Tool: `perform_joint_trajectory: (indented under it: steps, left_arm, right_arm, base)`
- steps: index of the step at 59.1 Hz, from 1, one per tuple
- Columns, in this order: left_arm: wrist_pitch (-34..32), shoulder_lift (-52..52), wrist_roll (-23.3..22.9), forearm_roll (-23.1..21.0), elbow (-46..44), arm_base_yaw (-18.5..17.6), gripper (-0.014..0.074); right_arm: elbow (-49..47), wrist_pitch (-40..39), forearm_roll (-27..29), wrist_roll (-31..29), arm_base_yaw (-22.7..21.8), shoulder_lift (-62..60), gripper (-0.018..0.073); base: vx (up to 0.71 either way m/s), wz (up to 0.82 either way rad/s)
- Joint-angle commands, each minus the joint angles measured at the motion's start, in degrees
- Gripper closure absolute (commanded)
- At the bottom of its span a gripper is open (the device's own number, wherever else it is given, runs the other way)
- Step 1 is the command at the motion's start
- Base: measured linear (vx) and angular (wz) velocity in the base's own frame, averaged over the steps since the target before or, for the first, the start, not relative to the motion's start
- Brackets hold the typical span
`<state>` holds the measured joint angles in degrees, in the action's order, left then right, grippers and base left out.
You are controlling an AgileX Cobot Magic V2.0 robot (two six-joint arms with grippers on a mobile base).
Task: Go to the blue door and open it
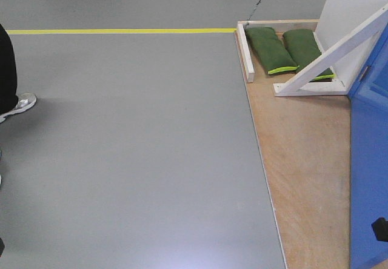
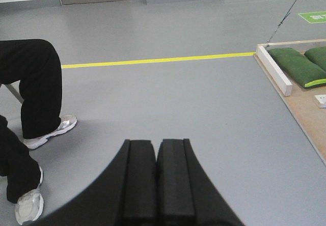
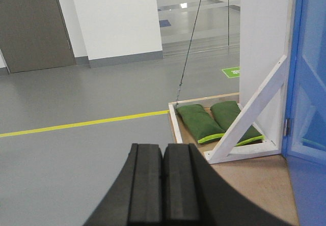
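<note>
The blue door [image 1: 371,160] fills the right edge of the front view, standing on a plywood base [image 1: 306,166]. In the right wrist view the blue door [image 3: 310,73] rises at the far right, hinged beside a white wall panel [image 3: 262,37] with a diagonal brace [image 3: 244,116]. Its handle is out of view. My left gripper [image 2: 156,149] is shut and empty, held over bare grey floor well left of the door. My right gripper [image 3: 163,152] is also shut and empty, short of the plywood base [image 3: 254,185].
Two green sandbags [image 1: 285,49] lie on the base behind a white batten [image 1: 245,54]. A yellow floor line [image 1: 121,31] crosses the grey floor. A person's legs and silver shoes [image 2: 51,129] stand at the left. A thin cable [image 3: 191,43] runs up from the base corner.
</note>
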<state>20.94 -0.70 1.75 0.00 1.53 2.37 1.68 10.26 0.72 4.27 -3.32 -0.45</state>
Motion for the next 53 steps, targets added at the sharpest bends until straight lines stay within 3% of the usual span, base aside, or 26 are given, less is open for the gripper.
perform_joint_trajectory:
  steps: [1,53]
  left_arm:
    - [-4.5,-0.9,-0.2,0.0,0.2,0.1,0.0526]
    - [-4.5,-0.8,-0.2,0.0,0.2,0.1,0.0526]
  right_arm:
    - [1.1,-4.8,-0.1,-0.3,-0.3,-1.2,0.0554]
    - [1.1,-4.6,-0.1,-0.3,-0.3,-1.1,0.0554]
  base:
    - [0.19,-0.02]
    - [0.09,-0.01]
